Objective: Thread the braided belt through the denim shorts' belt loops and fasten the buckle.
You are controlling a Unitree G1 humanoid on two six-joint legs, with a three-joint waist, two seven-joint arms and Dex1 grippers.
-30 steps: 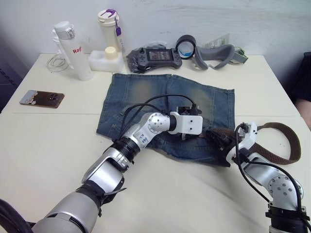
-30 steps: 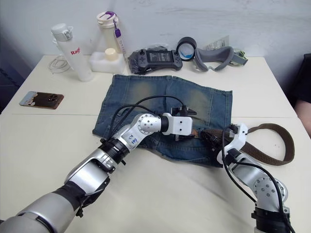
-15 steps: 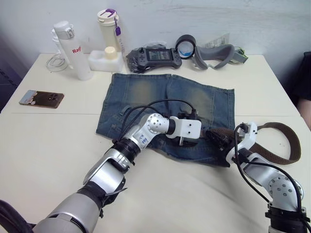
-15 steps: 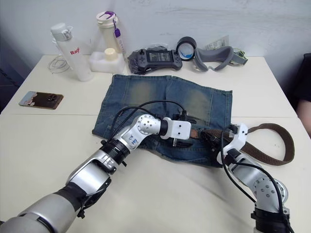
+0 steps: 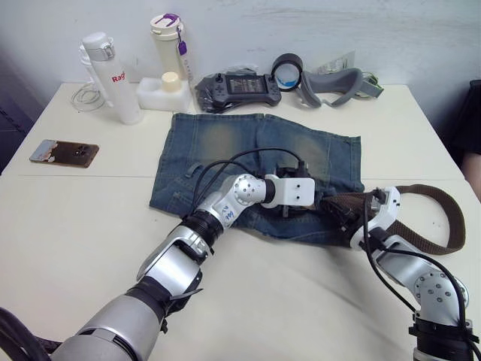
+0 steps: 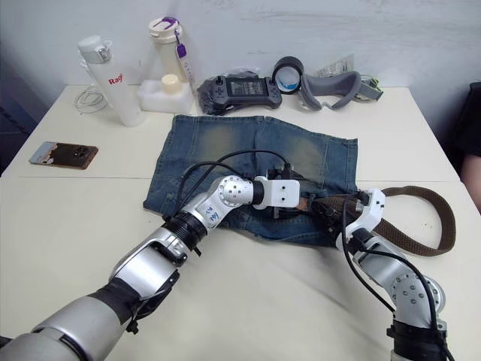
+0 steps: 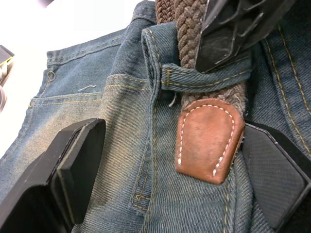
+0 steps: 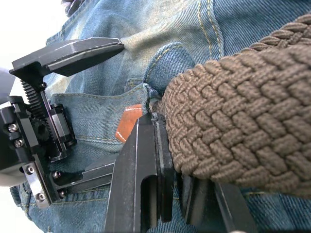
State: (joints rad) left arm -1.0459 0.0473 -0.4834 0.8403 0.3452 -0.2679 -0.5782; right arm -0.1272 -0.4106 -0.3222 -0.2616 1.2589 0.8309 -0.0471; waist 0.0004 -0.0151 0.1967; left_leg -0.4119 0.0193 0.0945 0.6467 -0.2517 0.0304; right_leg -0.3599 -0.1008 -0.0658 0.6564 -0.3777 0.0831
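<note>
belt tip (image 7: pixel 209 141) through loop (image 7: pixel 204 77) | left pincer (image 7: pixel 180 160) spread (straddling tip)

Silver-jointed arms (image 5: pixel 239 192); white wrist housings; black cables; ridged black jaws

A lab bench: white table (image 5: pixel 90 248) holding a handheld controller (image 5: pixel 239 88) and tape roll (image 5: pixel 287 70).

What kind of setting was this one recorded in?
Probably an indoor lab or office workspace: a plain cream table against a white wall, with a handheld game console, drink bottles and a phone lying about.
</note>
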